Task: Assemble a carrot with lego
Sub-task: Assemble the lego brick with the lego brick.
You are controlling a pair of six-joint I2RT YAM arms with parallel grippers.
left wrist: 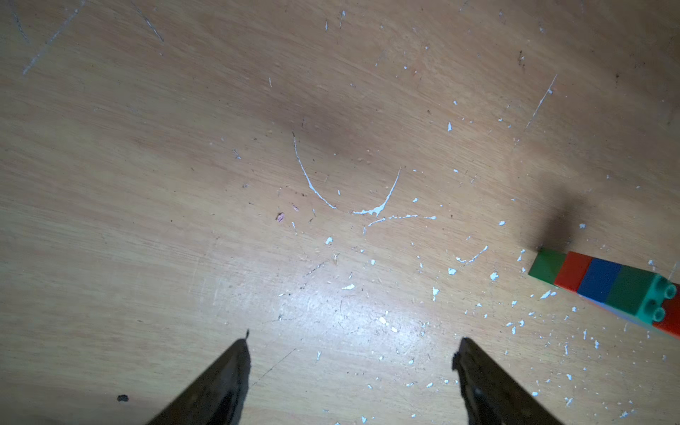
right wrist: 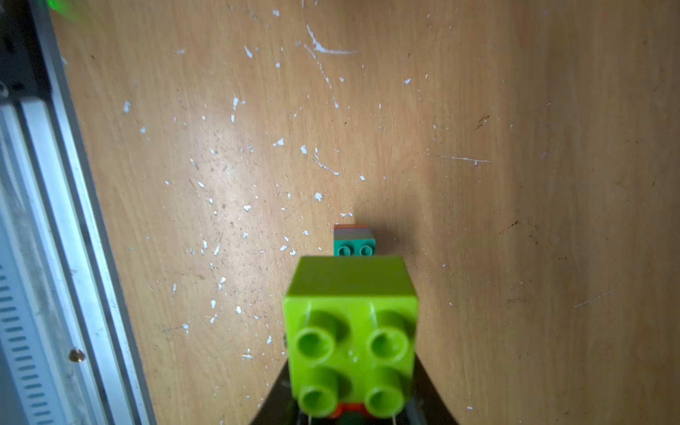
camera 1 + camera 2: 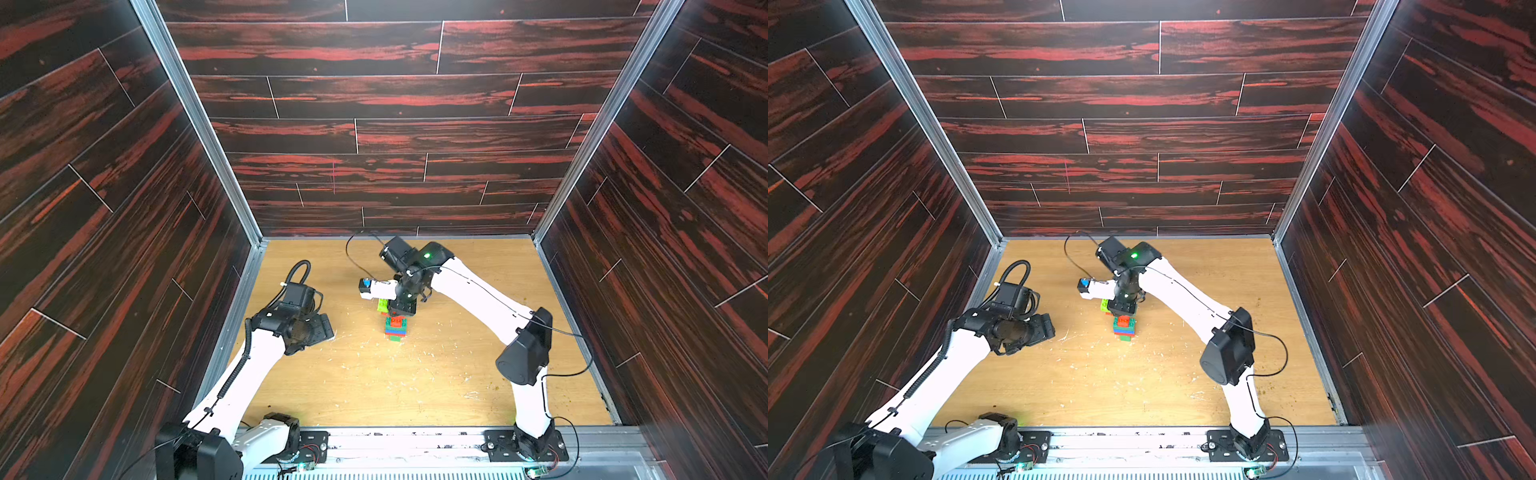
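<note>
Scratched wooden tabletop [image 3: 374, 382]: our right claw [image 3: 401, 309] grips 1 lime brick [image 2: 351, 331], carrot [image 3: 395, 328] just ahead of it; our left claw [image 1: 353, 342] gapes empty.

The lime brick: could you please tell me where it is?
The lime brick sits in the right tool, shown in the right wrist view; in a top view it is at the far end of the carrot.

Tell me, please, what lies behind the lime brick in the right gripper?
Beyond the lime brick, clamped in the right gripper, only teal studs and a thin banded edge of the carrot show. The brick covers the rest.
</note>
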